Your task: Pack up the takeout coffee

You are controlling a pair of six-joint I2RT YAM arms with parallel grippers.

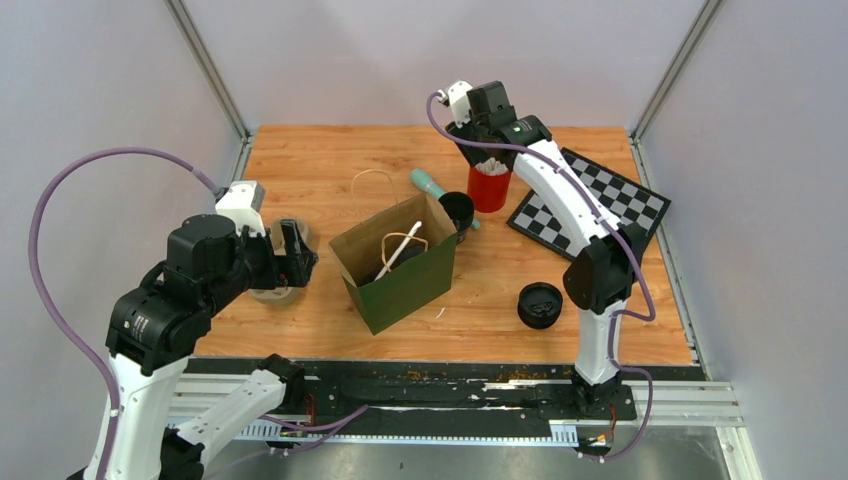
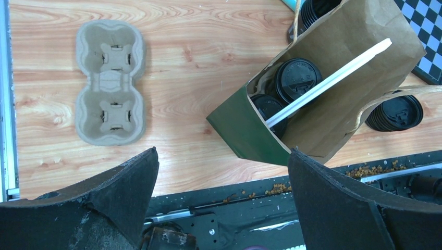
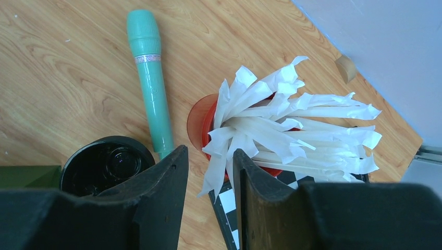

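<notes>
Paper-wrapped straws (image 3: 292,120) in red cup (image 3: 200,122), right hand (image 3: 210,156) astride one, grip unclear; left hand (image 2: 223,153) released; lid (image 2: 298,78) lettering illegible.

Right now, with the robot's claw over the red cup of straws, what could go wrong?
1. The wrapped straws are bunched tightly in the red cup. The right gripper, jaws narrowly apart around one end, might pull out several or tip the cup.
2. The paper bag stands open with a straw leaning inside it, so a bump from the arm could topple it.
</notes>
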